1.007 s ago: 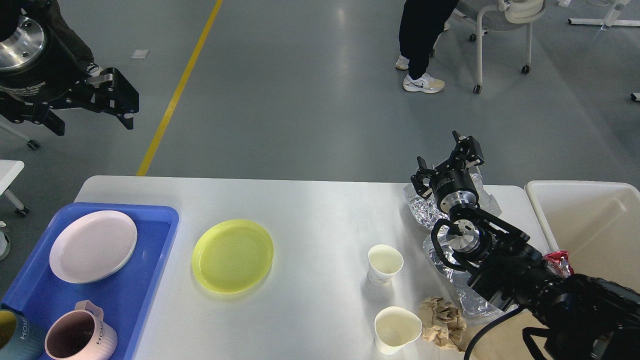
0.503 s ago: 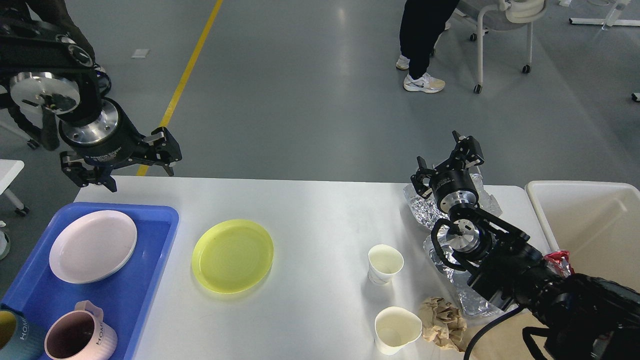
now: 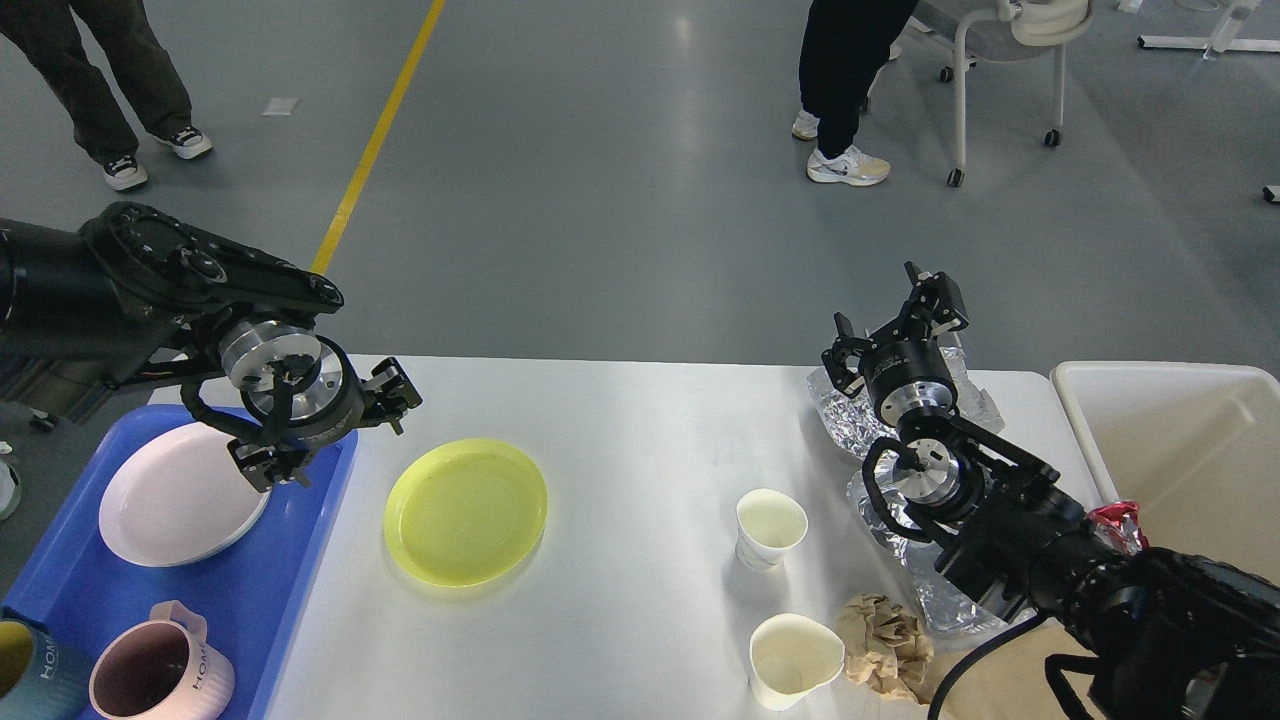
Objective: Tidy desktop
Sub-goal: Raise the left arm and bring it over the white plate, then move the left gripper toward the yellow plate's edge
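The desktop [image 3: 620, 420] carries a blue tray [image 3: 300, 560], a yellow plate [image 3: 466, 511] and two paper cups [image 3: 769, 528]. Crumpled foil [image 3: 850, 410] and a brown paper wad [image 3: 886, 645] lie at its right end.

Desktop [image 3: 640, 420]: large white rectangular top, smooth, slightly glossy, rounded corners at the far edge. Level; long side runs left–right, far edge against the grey floor. Near edge is cut off by the frame.

Positions relative to the blue tray [image 3: 300, 560]: the tray covers the desktop's left end and overhangs its left edge. The bare white surface begins directly right of the tray and extends well away to the right end. Faint reflections show across the middle. Right end is partly hidden, so its near corner cannot be made out.
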Action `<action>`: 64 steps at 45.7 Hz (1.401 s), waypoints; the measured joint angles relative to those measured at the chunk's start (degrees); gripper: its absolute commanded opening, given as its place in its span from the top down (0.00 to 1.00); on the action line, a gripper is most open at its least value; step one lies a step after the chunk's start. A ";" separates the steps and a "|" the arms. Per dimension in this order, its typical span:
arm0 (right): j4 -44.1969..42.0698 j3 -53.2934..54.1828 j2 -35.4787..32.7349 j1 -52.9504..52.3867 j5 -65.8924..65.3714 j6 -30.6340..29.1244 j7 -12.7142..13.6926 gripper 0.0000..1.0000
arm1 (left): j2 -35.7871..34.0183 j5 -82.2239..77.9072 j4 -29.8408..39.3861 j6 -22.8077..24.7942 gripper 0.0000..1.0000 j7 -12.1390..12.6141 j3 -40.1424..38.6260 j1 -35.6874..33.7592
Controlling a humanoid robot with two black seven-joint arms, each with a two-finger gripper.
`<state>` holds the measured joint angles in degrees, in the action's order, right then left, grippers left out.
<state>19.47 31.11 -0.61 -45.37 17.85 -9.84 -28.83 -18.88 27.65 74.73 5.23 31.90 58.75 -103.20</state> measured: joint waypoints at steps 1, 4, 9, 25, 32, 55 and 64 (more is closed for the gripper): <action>0.00 0.00 0.00 0.00 0.00 0.00 0.00 0.00 | 0.03 0.14 0.02 -0.05 0.04 0.00 -0.04 0.12; -0.01 0.00 0.00 0.01 0.00 0.00 0.00 0.00 | 0.08 0.39 0.05 -0.10 0.04 0.00 -0.10 0.38; -0.01 0.00 0.00 0.02 0.00 0.00 0.00 0.00 | 0.15 0.46 0.06 -0.11 0.03 -0.10 -0.12 0.57; 0.04 0.00 0.00 -0.01 -0.02 0.00 0.00 0.00 | -0.17 -0.21 -0.72 1.01 0.03 0.08 1.64 -0.12; 0.04 0.00 0.00 -0.04 -0.02 0.00 0.00 0.00 | 0.09 -0.23 -0.82 1.08 0.03 0.08 1.88 -0.23; 0.05 0.00 0.00 -0.01 -0.02 0.00 0.00 0.00 | 0.22 -0.23 -0.82 1.08 0.03 0.08 1.90 -0.65; 0.05 0.00 0.00 -0.01 0.01 0.00 0.00 0.00 | 0.24 -0.23 -0.82 1.08 0.03 0.08 1.90 -0.75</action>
<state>19.52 31.11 -0.61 -45.38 17.86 -9.84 -28.83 -18.63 27.42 73.91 6.31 31.99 60.65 -103.96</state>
